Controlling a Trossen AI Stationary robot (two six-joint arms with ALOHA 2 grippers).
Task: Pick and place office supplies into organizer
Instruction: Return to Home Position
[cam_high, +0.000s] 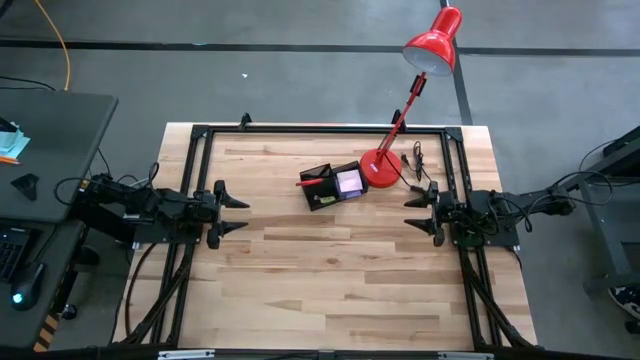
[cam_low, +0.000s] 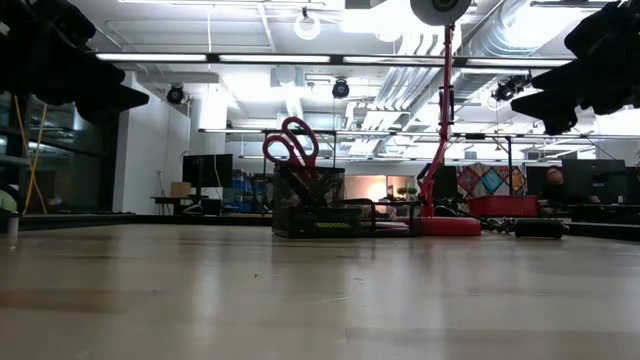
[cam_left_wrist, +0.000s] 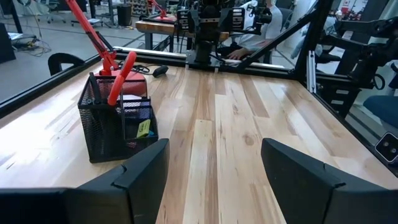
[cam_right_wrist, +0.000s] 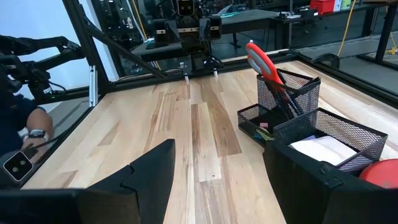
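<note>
Jaws of the left arm (cam_high: 160, 205) and the right arm (cam_high: 480, 212) stand wide apart and empty, each raised above its own side edge of the tabletop (cam_high: 330, 290). Black mesh organizer (cam_high: 332, 186) sits toward the far middle, just beside the red lamp (cam_high: 379, 168), holding red-handled scissors (cam_high: 313, 181) and a pale sticky-note pad (cam_high: 349, 182).

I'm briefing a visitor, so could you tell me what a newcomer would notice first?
The red desk lamp stands out, its base near the far edge of the table. Beside that base sits the black mesh organizer, red-handled scissors standing in it. The left gripper and right gripper hang open and empty at the table's sides.
</note>
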